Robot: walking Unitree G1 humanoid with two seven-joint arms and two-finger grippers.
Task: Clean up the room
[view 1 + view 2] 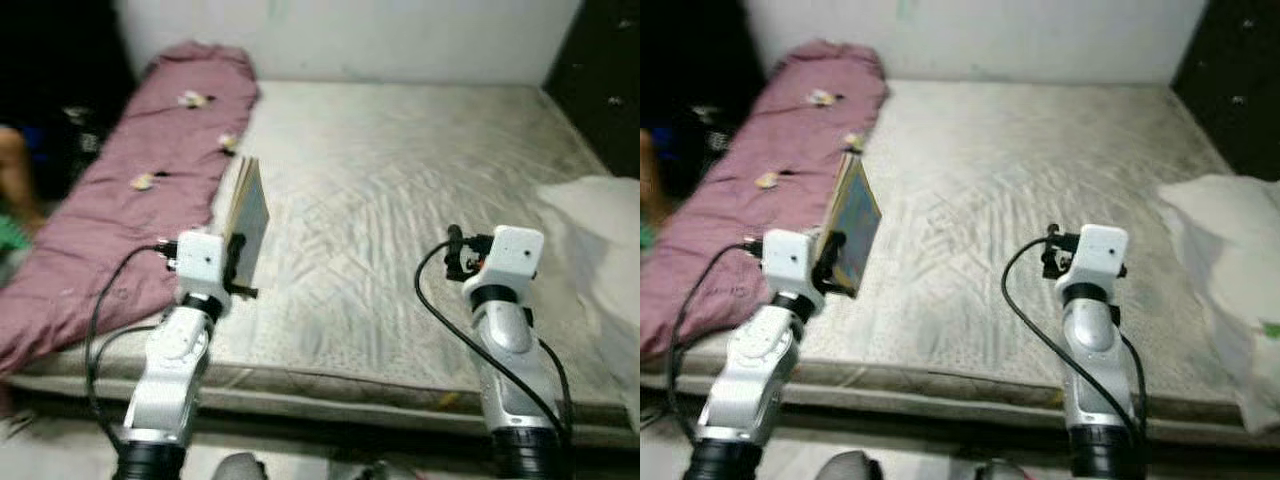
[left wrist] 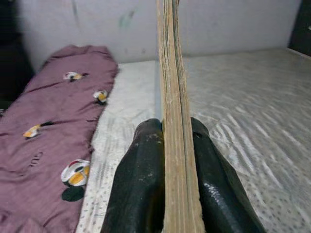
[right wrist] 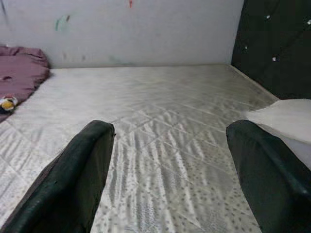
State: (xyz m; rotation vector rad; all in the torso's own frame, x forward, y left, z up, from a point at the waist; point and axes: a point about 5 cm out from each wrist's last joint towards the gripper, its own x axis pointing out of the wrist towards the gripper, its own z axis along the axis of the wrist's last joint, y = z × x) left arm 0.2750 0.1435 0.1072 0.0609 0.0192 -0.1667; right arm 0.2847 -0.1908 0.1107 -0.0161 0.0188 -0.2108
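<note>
The whole middle of the frame is taken up by a bare quilted mattress (image 1: 400, 200), with a mauve blanket (image 1: 130, 200) stretched along its left side, running from the upper left down to the lower left. A white pillow or sheet (image 1: 600, 240) is seen at the right edge of the frame, on the far right side of the bed.

Next biggest thing: the book (image 1: 247, 212). It's held up off the mattress in the left-centre of the frame, standing on edge, its long axis pointing up and slightly tilted, page edges turned toward the camera in the left wrist view. It's pinched flat between the two black fingers of the left gripper (image 2: 165, 174), which are pressed against its covers on either side.

The right gripper (image 3: 170, 165) is held over the lower right-centre of the mattress with its fingers spread wide and nothing between them.

So the book is already in the left arm's hold, well apart from the right one, which means any setting-down would probably be done by the left, with the book kept upright so it isn't slipped out of the pinch
</note>
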